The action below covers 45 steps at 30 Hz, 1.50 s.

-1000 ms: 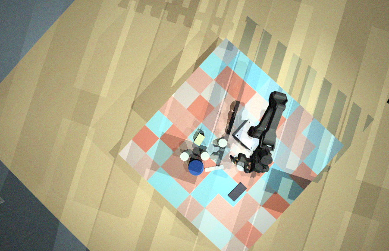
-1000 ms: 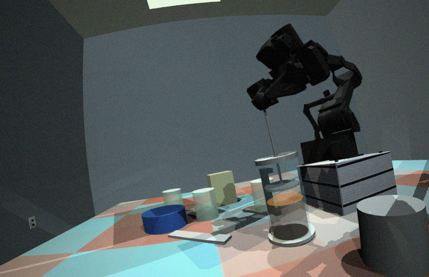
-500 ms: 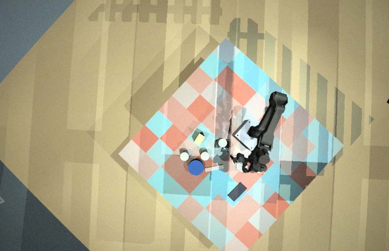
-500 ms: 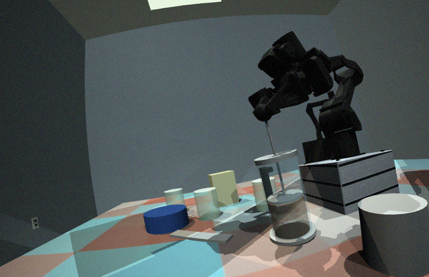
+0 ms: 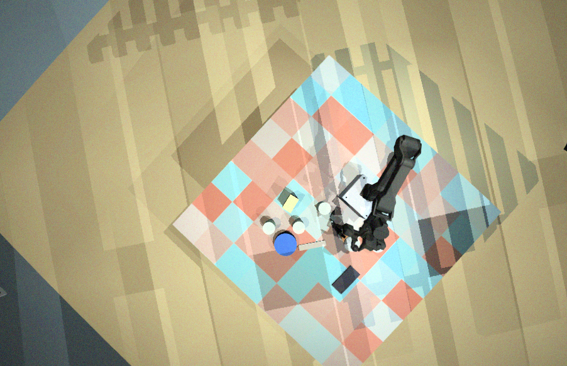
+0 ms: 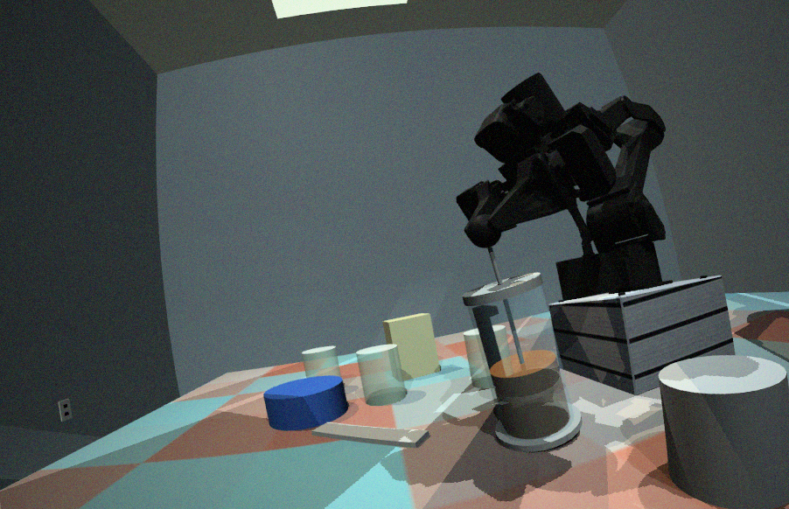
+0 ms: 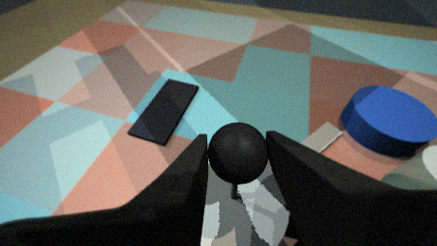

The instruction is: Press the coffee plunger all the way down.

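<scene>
The coffee press (image 6: 530, 390) is a clear glass cylinder with a grey lid (image 6: 502, 288), standing on the checked table beside the arm's base box. Its orange plunger disc (image 6: 523, 361) sits about halfway down the glass, above a dark layer. A short length of the thin rod (image 6: 496, 267) shows above the lid. My gripper (image 6: 483, 235) (image 7: 236, 139) (image 5: 347, 238) is shut on the black plunger knob (image 7: 237, 153), one finger on each side. In the overhead view the arm hides most of the press.
A blue disc (image 5: 285, 243) (image 6: 305, 400) (image 7: 393, 118), a white flat bar (image 5: 312, 246) (image 6: 371, 433), a dark slab (image 5: 345, 278) (image 7: 165, 110), a yellow block (image 6: 411, 343), three pale cylinders (image 6: 380, 372) and a big grey cylinder (image 6: 729, 426) surround the press. The base box (image 6: 641, 336) stands behind it.
</scene>
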### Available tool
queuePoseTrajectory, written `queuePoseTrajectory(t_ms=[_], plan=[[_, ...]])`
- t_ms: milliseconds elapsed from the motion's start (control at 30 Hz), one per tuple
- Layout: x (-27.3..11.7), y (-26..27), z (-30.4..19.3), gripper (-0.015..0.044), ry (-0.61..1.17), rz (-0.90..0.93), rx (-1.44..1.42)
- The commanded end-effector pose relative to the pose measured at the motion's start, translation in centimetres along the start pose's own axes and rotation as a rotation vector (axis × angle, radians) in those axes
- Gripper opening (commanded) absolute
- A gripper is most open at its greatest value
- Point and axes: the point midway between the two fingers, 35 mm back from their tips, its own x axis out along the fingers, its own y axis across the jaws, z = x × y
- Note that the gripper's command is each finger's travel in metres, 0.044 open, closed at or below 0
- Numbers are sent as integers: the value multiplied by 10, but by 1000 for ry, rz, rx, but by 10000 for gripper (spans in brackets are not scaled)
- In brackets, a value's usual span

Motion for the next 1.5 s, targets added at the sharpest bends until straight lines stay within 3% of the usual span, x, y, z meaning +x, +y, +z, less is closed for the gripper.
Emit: queuePoseTrajectory(t_ms=[0, 1433, 1467], plan=[[8, 0, -22, 126, 56, 2, -12], [20, 0, -9, 126, 36, 1, -2], [20, 0, -9, 152, 36, 1, -2]])
